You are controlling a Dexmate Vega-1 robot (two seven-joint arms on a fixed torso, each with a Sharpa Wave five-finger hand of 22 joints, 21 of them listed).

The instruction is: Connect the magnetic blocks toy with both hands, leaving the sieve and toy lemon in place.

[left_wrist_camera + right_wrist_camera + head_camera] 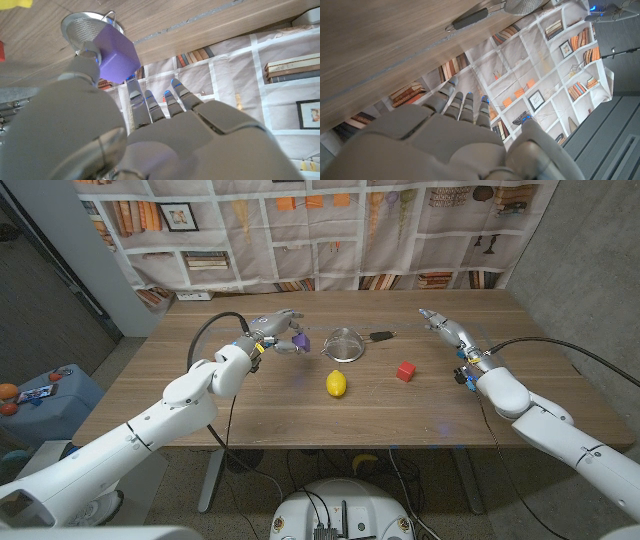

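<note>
Fingers [90, 55] of left hand [272, 328] pinch purple block [301, 341] near sieve [345, 343]. Right hand [446, 328] is spread, holds nothing. Red block [405, 371] sits on surface [200, 360]; prob. light, hard, grab by flat sides.

Wooden table [200, 395], sieve [345, 343], toy lemon [336, 384], red block [405, 371]
</note>
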